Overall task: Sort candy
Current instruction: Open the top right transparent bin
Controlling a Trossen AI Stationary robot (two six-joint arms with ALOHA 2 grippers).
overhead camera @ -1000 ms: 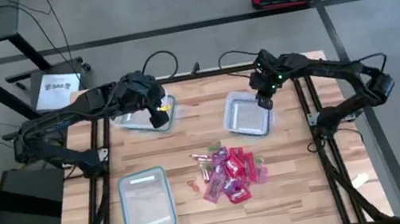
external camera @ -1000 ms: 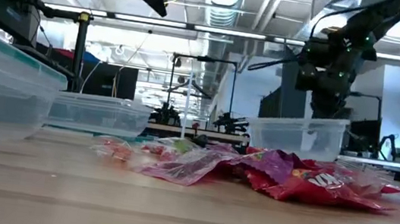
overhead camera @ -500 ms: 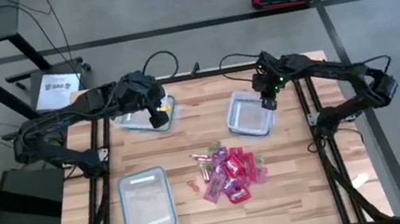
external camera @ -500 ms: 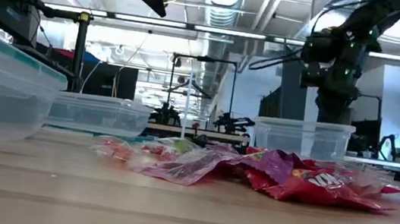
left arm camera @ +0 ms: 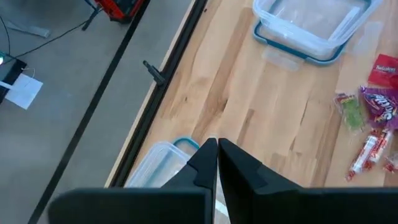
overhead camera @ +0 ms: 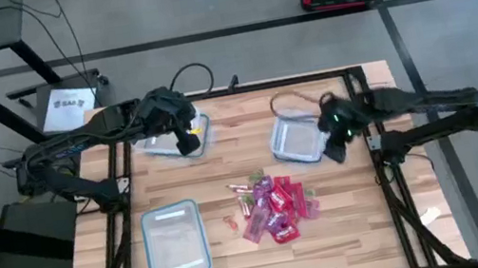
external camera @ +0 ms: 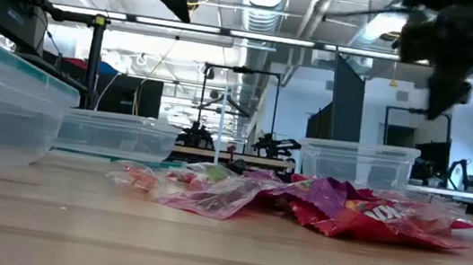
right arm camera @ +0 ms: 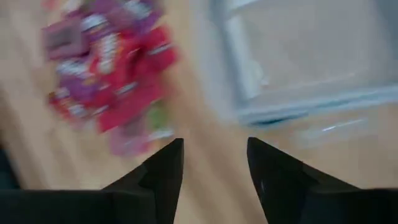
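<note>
Right pincer [overhead camera: 334, 143] beside the right container [overhead camera: 297, 138], fingers apart, empty — placed to reach the candy pile [overhead camera: 272, 208]. Left pincer [overhead camera: 186, 140] closed, empty — parked over the far-left container [overhead camera: 168, 141].

The candy [overhead camera: 273, 208] lies heaped mid-tabletop [overhead camera: 370, 229], with bare wood open to its right and along the near edge. Three clear containers hem the other sides: one near-left [overhead camera: 176, 243], one far-left [overhead camera: 172, 137] under the left pincer [overhead camera: 188, 143], one far-right [overhead camera: 299, 139] just beside the right pincer [overhead camera: 336, 149], whose fingers stand apart.
</note>
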